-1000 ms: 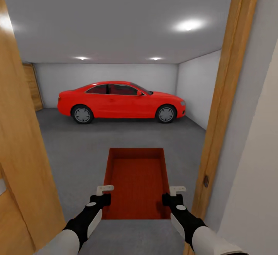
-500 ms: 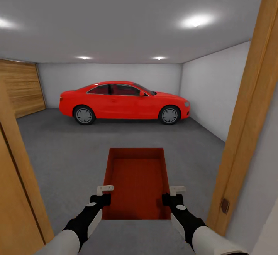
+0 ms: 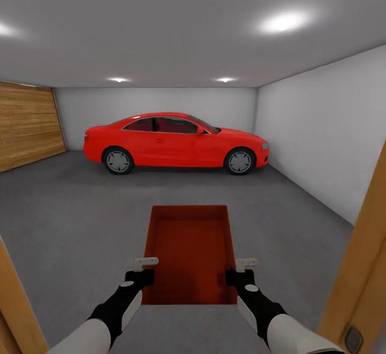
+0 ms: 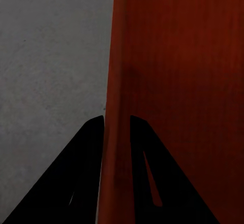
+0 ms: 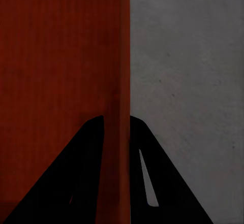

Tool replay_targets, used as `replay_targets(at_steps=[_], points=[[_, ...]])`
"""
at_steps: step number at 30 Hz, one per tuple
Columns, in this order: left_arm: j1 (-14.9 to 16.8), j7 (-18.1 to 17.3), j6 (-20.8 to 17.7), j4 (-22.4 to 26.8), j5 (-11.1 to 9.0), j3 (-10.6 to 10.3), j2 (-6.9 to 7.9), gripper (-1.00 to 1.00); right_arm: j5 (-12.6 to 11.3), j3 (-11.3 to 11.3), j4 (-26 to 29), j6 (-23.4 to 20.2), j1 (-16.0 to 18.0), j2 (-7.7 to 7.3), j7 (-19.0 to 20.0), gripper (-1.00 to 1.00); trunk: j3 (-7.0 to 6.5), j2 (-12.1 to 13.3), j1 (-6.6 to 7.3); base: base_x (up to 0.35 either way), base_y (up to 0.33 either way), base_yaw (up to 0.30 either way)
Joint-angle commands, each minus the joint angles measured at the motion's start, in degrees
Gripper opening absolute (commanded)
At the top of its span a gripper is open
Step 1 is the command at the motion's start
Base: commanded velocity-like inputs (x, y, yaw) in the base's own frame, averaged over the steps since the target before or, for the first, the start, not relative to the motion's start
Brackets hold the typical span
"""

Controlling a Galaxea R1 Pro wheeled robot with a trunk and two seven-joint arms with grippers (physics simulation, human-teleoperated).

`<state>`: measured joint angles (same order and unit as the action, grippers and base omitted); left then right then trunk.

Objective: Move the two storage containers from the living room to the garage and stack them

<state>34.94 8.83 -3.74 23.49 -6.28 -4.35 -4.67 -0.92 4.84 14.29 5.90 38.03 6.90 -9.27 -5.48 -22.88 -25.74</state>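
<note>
One orange-red storage container (image 3: 190, 252) hangs level in front of me, held above the garage's dark grey concrete floor (image 3: 69, 220). My left gripper (image 3: 143, 275) is shut on its left wall near the near end; the left wrist view has that wall (image 4: 116, 107) pinched between the two black fingers. On the opposite side, my right gripper (image 3: 239, 276) is shut on the right wall (image 5: 122, 107) in the same way. The second container is out of view.
A red car (image 3: 174, 142) is parked across the back of the garage. A wood-slat wall (image 3: 27, 129) is at the left and a white wall (image 3: 316, 129) at the right. Door frame posts (image 3: 356, 268) flank the near edges.
The camera has advanced through the doorway: the door frame slid outward to both sides and more garage floor and walls show. The container and both grippers keep their place in the picture.
</note>
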Motion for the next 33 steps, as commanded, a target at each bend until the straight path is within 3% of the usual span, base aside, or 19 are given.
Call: replay_targets(at_steps=[1,12,13,17,33], points=[[0.0,1.9,1.0,2.1,0.5,0.2,0.45,-1.00,-0.7,1.8,-0.2,0.0,0.0,-0.04,-0.1,-1.00,0.03,0.0,-0.05,0.322,0.000,0.022],[0.0,1.9,1.0,2.1,0.5,0.2,0.45,-1.00,-0.7,1.8,-0.2,0.0,0.0,-0.05,-0.1,-1.00,0.03,0.0,-0.05,0.322,0.000,0.003],[0.0,0.8,0.0,0.5,-0.3,-0.1,0.38,-1.00,-0.4,0.8,-0.2,0.2,0.0,-0.05,-0.1,-1.00,0.03,0.0,-0.05,0.000,0.000,0.000],[0.0,0.7,0.6,-0.2,-2.0,-1.2,0.39,-1.00,0.7,0.1,-0.2,0.1,0.0,0.23,-0.5,-1.00,0.03,0.0,-0.05,0.000,0.000,0.000],[0.0,0.5,0.7,-0.4,-2.2,-1.2,0.45,-1.00,2.5,-1.4,-0.2,0.1,0.0,0.36,-0.7,-1.00,0.03,0.0,-0.05,0.070,0.061,0.000]])
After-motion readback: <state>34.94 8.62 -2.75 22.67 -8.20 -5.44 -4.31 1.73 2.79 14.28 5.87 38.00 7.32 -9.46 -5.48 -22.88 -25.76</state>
